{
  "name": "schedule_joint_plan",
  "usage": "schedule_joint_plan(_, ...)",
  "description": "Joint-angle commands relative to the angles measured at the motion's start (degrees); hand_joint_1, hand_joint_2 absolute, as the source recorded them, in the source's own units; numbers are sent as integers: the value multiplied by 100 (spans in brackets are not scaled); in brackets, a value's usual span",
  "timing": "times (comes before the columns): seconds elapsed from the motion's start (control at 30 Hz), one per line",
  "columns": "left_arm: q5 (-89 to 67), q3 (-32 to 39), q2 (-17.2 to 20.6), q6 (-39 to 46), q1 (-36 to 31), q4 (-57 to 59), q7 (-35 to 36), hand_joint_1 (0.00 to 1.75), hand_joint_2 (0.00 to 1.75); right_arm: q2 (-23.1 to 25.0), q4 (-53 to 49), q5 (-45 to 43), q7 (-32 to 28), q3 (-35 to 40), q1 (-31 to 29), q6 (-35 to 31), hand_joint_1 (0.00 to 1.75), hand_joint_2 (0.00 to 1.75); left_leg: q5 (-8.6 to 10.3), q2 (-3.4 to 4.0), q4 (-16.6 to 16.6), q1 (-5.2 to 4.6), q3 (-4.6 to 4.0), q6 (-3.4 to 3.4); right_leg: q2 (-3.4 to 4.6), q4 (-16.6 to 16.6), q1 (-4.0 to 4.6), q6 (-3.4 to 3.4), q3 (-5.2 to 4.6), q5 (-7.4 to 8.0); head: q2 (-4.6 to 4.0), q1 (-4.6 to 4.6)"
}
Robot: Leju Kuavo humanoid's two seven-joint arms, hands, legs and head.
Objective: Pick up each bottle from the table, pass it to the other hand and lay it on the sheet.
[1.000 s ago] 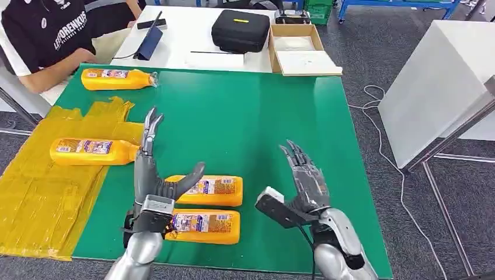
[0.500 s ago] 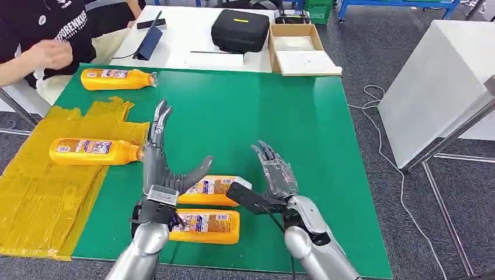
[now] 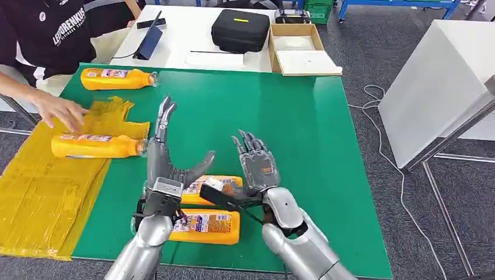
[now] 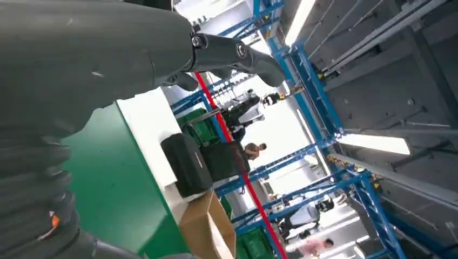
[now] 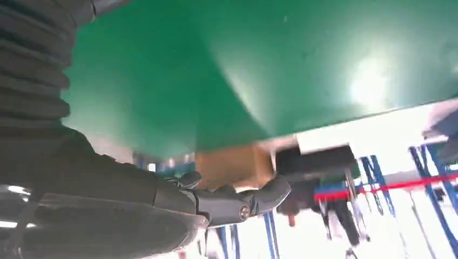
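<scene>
Over the green table, both robot hands hover with fingers spread, holding nothing, above two waiting bottles.

From the head view, the left hand and right hand face each other, not yet poised to grasp the nearer bottle or the one beyond. Four orange bottles in all: a third bottle lies on the yellow sheet beside a person's hand, a fourth at the far edge. Left wrist view: left fingers extended, grasping nothing. Right wrist view: likewise.
</scene>
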Motion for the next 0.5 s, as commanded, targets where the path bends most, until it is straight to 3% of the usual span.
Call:
schedule_joint_plan(0.03,-45,113,-79,-3,-210,351,3,0,175,347,1074,293,89,520,-465,16,0,175,-1,2,-2,2,10,-13,0,-1,1,-3,8,-1,0,0)
schedule_joint_plan(0.3,-56,116,-88,-3,-200,339,8,0,175,374,1138,322,91,527,-477,34,0,175,-3,2,0,3,11,-16,1,0,0,-3,9,-2,0,0)
schedule_joint_plan(0.5,-98,207,-154,2,-123,184,37,0,175,758,1980,802,148,597,-663,-50,0,175,-4,9,-1,4,10,-17,8,0,1,-5,8,-1,0,0)
